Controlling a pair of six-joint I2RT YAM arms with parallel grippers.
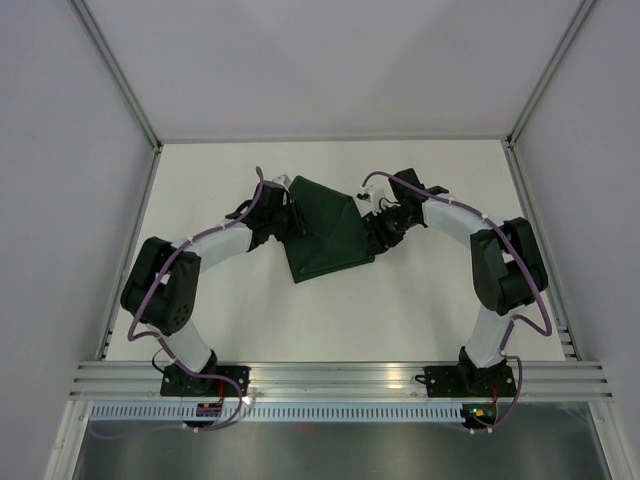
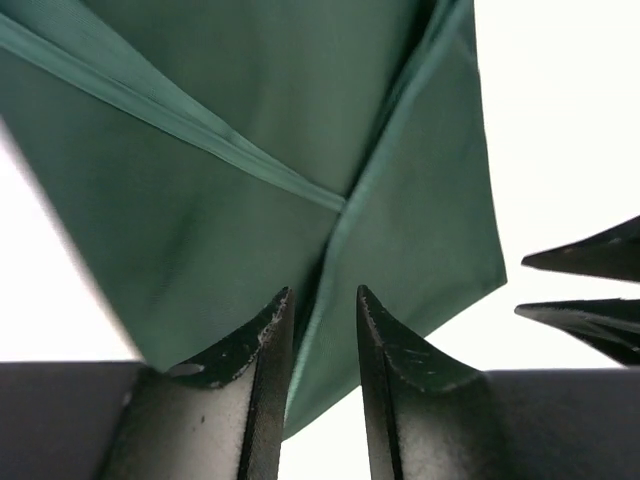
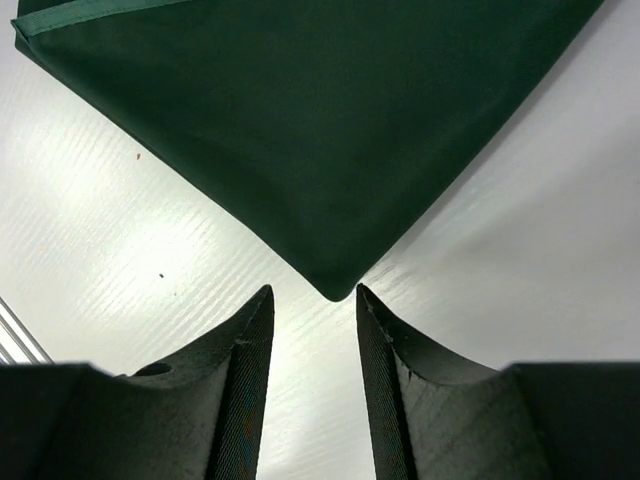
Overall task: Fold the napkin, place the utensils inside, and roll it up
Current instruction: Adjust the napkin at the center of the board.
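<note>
2 sets of fingers: both are sitting at the napkin (image 1: 325, 232), the left fingers (image 2: 262, 370) at its 9 o'clock edge and the right fingers (image 3: 248, 370) at its 3 o'clock corner.
Napkin: it is lying near the middle of the surface (image 1: 430, 300), partly folded, with flaps overlapping and a hem running diagonally across the top layer.
Left fingers: they are standing parted and unclenched, with a folded edge running down into the gap between them.
Right fingers: they are standing parted and gripping nothing; the napkin's corner is pointing at the gap, just ahead of it.
Done: folding is looking under way, judging by the layered shape.
Left: no utensils are showing in any view, so placing them and rolling are both waiting.
</note>
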